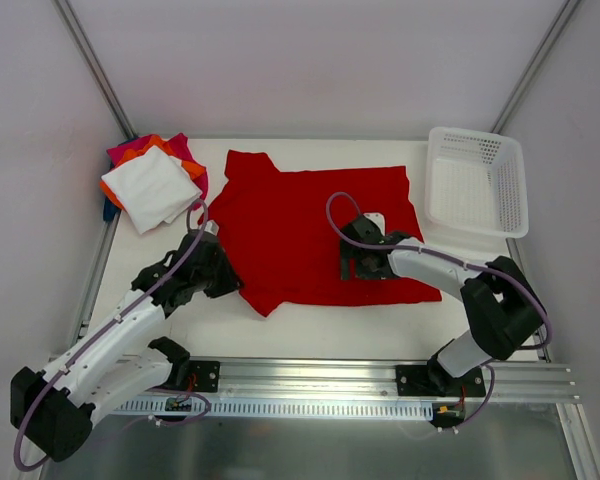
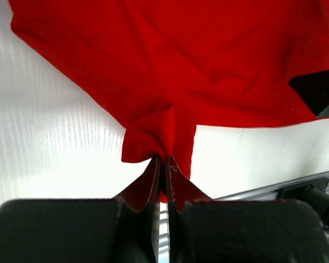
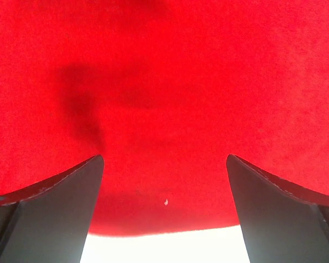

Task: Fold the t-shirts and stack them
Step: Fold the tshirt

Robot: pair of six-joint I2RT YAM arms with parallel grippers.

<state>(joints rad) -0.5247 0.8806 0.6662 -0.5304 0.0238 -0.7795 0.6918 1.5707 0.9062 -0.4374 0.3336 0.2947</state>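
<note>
The white tabletop (image 1: 320, 330) carried the red t-shirt (image 1: 300, 225), which lay spread mostly flat across the middle of the overhead view. A white mesh basket (image 1: 520, 190) stood at the upper right, just beside the shirt's far right corner. The folded t-shirts (image 1: 152, 185), white on top of orange, magenta and blue, sat in a pile at the upper left, close to the red one.

The left pincer (image 2: 163, 164) was clamped tight on a bunched bit of the red shirt's edge at its lower left, the cloth puckering into the jaws. The right pincer (image 3: 164, 164) hung with its jaws spread wide over the shirt's near edge at the lower right, holding nothing.

The step looked like the first fold. To do it well, the right pincer probably needed to close on that near edge, or press it down, before the left one lifted. The pinched edge would best travel low and level, so the soft cloth laid over in a straight crease rather than dragging the whole shirt.
</note>
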